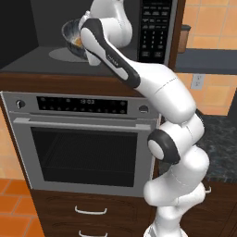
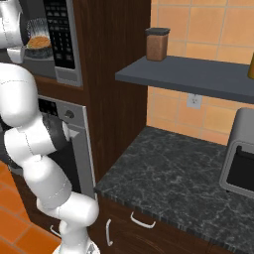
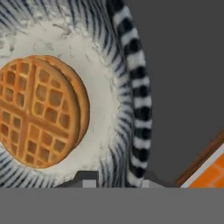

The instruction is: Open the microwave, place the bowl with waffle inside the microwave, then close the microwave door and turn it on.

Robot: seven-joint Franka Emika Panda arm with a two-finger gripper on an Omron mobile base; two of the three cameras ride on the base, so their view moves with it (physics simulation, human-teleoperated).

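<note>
The microwave (image 1: 155,32) stands open, its grey cavity exposed left of the black keypad (image 2: 59,30). The dark panel at the far left looks like the cavity's inner left wall. My arm reaches into the cavity. The striped bowl (image 1: 70,31) hangs slightly tilted over the round turntable (image 1: 60,55); whether it touches the disc I cannot tell. The bowl (image 3: 135,100) holds the orange-brown waffle (image 3: 37,113), also seen from the side as the waffle (image 2: 38,43). My gripper (image 3: 117,183) is shut on the bowl's rim, one fingertip (image 3: 89,181) inside and the other outside.
Below the microwave is the silver oven (image 1: 83,139) with its bar handle, and drawers under it. To the right lie a dark stone counter (image 2: 168,173), a grey shelf (image 2: 198,74) with a brown jar (image 2: 157,43), and a toaster oven (image 2: 240,154).
</note>
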